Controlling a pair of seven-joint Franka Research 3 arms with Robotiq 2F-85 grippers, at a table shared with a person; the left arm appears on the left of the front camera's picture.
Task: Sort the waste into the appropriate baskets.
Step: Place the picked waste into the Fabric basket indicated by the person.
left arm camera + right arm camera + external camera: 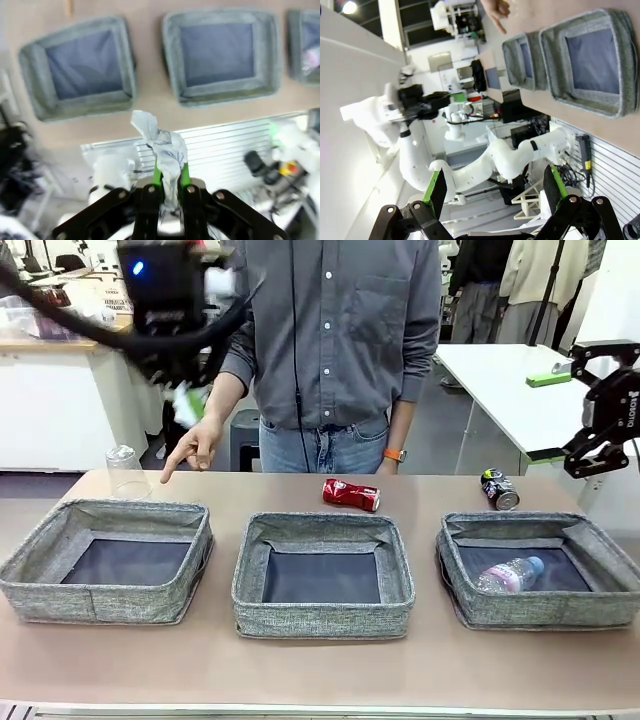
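High above the table's left side, my left gripper (180,388) is shut on crumpled white paper (189,408). The left wrist view shows the paper (162,142) pinched in that gripper (170,172), with the baskets far below. Three grey baskets stand in a row: left (100,602), middle (320,620), right (540,612). A clear bottle (510,575) lies in the right one. Behind them on the table lie a red can (351,494), a dark can (499,489) and a clear cup (125,470). My right gripper (578,410) hangs open at the right edge, holding nothing (495,187).
A person stands at the far side, one hand (195,450) pointing down near the cup, behind the left basket. Bare tabletop (320,670) runs in front of the baskets. A white side table (510,390) stands at the back right.
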